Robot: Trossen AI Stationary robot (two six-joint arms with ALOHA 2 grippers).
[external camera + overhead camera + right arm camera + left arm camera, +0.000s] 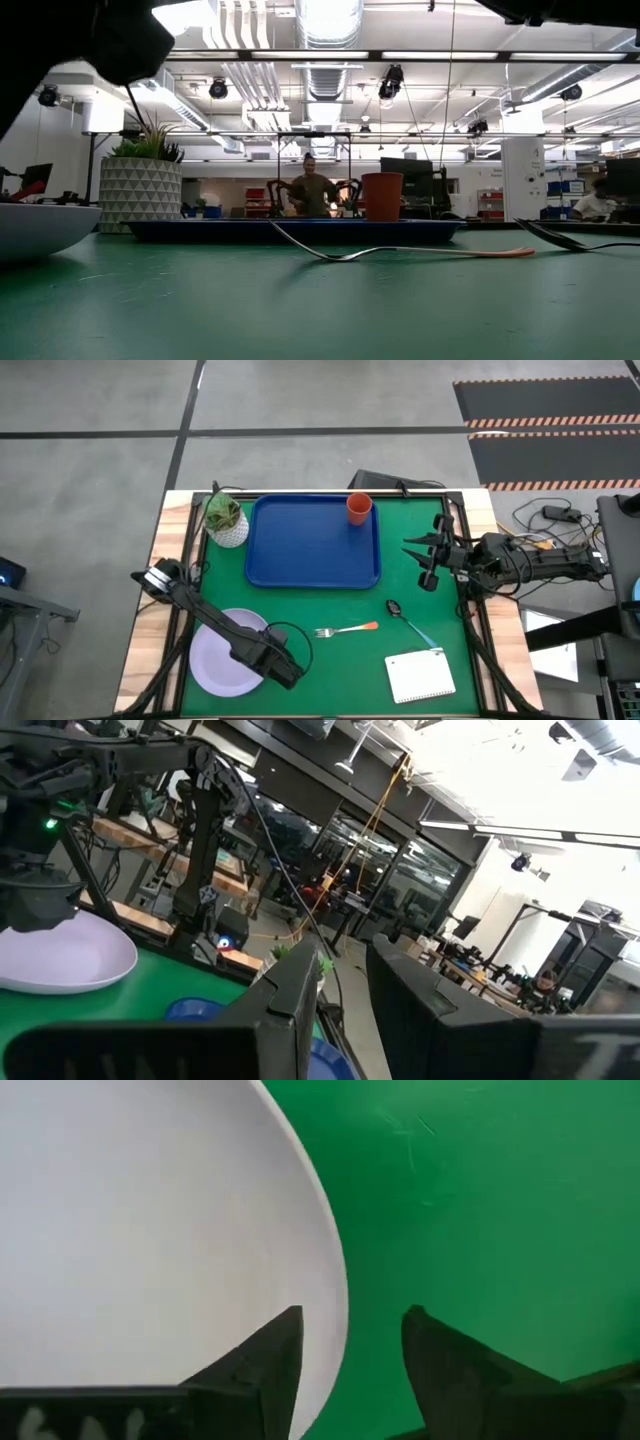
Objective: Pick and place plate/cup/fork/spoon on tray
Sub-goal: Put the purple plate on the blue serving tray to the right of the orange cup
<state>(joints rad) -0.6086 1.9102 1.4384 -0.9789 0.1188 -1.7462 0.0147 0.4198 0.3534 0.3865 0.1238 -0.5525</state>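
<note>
The left gripper (345, 1355), fingers spread, straddles the smooth round plate's (215, 660) rim, partly hiding it, near the tray (300, 550), where the cup (359, 509) sits; the right gripper (428, 557) hangs open beside the tray.

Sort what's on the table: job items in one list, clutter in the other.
Job: plate, cup, fork, spoon, tray.
Clutter: plant pot, notepad.
</note>
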